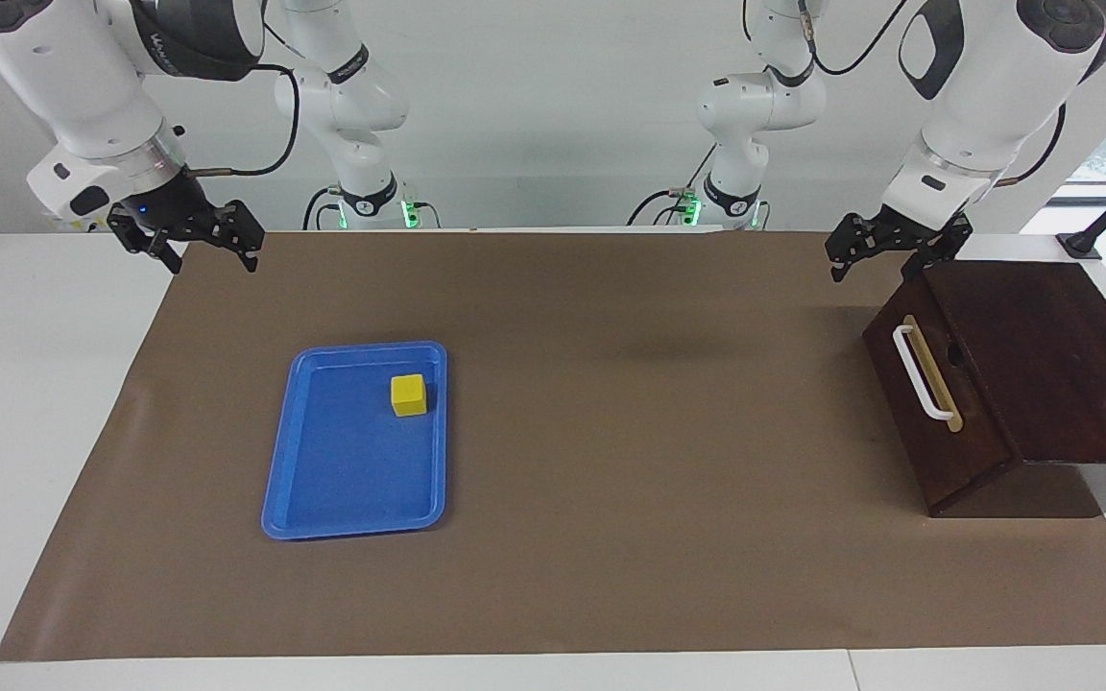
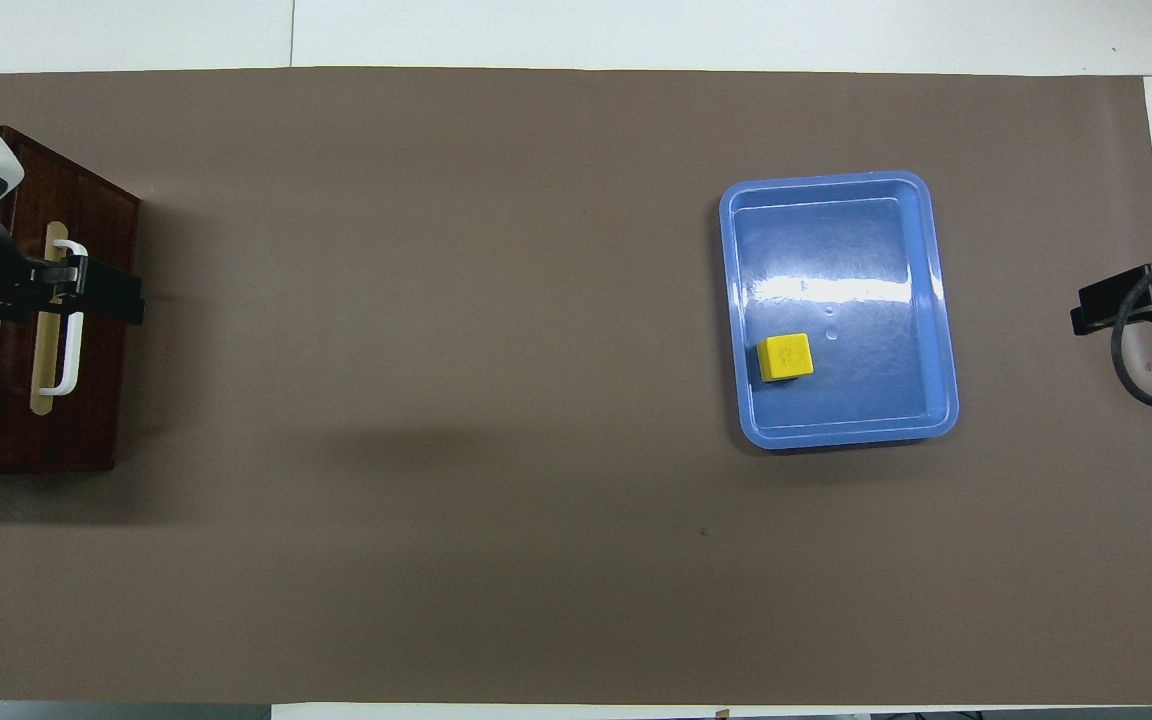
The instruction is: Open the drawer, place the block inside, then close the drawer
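The dark brown wooden box [image 1: 1043,355] stands at the left arm's end of the table. Its drawer [image 1: 942,422] is closed, with the white bar handle [image 1: 923,374] on a tan strip; the drawer also shows in the overhead view [image 2: 86,420]. My left gripper [image 1: 875,259] is open and empty, raised over the drawer's front near the handle [image 2: 71,350], not touching it; it also shows in the overhead view [image 2: 76,292]. The yellow block [image 1: 408,394] [image 2: 786,357] lies in the blue tray [image 1: 351,470] [image 2: 836,250]. My right gripper [image 1: 210,251] [image 2: 1101,308] is open and empty, raised over the mat's edge at the right arm's end.
A brown mat [image 1: 611,432] covers most of the white table. The blue tray lies toward the right arm's end, with the block in its corner nearer to the robots and toward the box.
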{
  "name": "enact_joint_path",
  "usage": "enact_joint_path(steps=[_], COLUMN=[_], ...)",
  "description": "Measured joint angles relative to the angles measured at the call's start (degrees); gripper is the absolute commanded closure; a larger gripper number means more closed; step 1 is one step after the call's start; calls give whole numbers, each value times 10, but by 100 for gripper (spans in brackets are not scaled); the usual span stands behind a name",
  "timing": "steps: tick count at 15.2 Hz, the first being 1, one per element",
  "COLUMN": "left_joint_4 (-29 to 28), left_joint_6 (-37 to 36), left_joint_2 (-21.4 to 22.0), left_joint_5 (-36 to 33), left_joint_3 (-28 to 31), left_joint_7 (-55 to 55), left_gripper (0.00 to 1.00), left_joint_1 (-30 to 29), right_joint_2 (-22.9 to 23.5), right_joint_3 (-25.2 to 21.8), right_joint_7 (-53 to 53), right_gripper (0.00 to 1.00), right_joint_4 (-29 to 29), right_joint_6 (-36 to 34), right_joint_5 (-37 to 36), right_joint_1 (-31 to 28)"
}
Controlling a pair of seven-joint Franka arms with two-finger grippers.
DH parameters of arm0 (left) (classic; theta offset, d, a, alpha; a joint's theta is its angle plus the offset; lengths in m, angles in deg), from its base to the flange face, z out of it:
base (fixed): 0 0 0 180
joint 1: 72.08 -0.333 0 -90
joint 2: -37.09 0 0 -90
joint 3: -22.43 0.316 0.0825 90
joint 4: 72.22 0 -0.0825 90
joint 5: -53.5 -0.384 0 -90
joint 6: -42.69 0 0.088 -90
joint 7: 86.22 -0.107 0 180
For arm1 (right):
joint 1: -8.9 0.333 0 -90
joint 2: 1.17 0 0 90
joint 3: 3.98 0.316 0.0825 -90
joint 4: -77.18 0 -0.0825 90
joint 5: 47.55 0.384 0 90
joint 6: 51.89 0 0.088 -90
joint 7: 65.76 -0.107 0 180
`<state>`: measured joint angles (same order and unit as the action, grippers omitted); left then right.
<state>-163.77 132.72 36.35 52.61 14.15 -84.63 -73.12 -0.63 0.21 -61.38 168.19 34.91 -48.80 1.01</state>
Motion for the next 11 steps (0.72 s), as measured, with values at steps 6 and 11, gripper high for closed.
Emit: enact_joint_path(steps=[6,11], left_joint_4=[0,-52], left_joint_6=[0,68], left_joint_2=[1,7], left_joint_5=[0,-107], left_joint_3=[-1,-3], left_joint_7=[0,-4], left_gripper=[0,0], left_joint_1=[0,6], right_joint_2=[0,0], right_joint_3=[0,1], right_joint_7=[0,19], right_gripper=[0,0], right_joint_4=[-2,-2], right_joint_6=[0,0], right_joint_5=[0,-1], right_joint_1=[0,0])
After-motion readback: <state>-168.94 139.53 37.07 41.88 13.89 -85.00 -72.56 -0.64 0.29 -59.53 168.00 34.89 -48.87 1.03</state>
